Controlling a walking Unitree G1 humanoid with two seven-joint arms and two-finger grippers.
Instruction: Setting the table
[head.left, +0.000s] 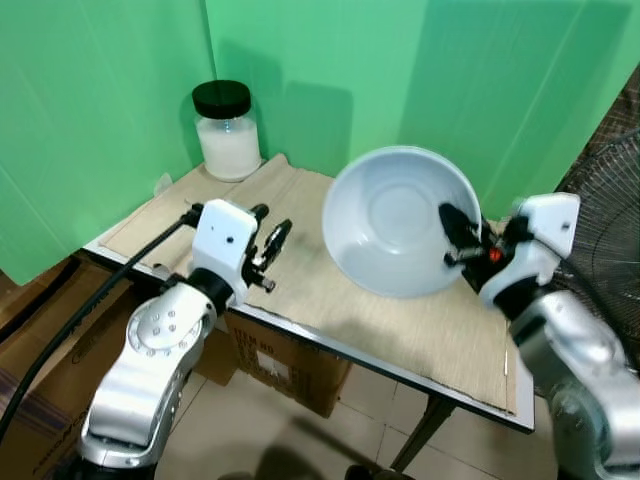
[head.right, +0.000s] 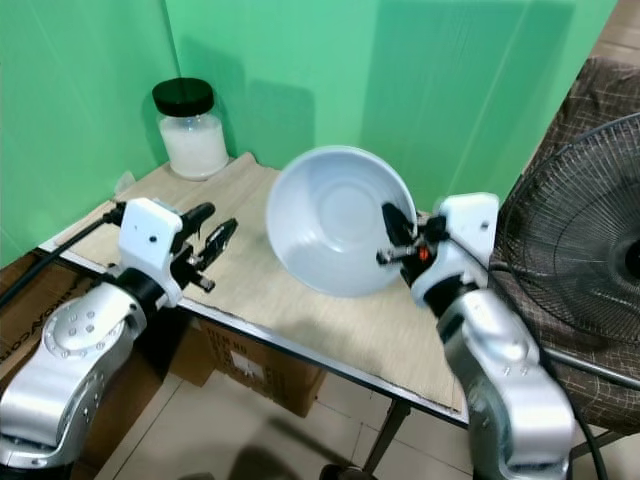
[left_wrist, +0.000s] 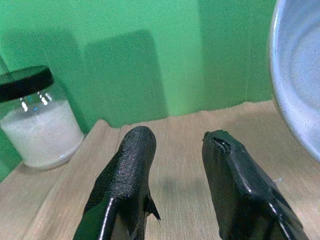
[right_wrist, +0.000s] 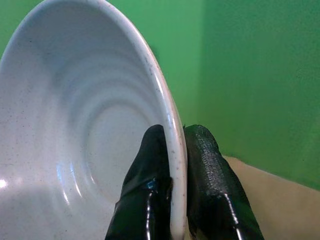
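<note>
Your right gripper (right_wrist: 172, 150) has its two black fingers (right_wrist: 145, 175) pinched on the rim of the white bowl (head.left: 395, 215), one finger inside the rim and one outside. The bowl is tilted on edge above the tan mat (head.left: 330, 290) on the table (head.left: 400, 368), its hollow facing your camera. Your left gripper (left_wrist: 175, 145) hovers well above the mat with its fingers (left_wrist: 127, 175) moderately parted and nothing between them. Beyond those fingertips, off to one side, stands a black-lidded jar (head.left: 226, 130) of white contents, against the green backdrop (head.left: 90, 110); the bowl's edge lies to the other side
</note>
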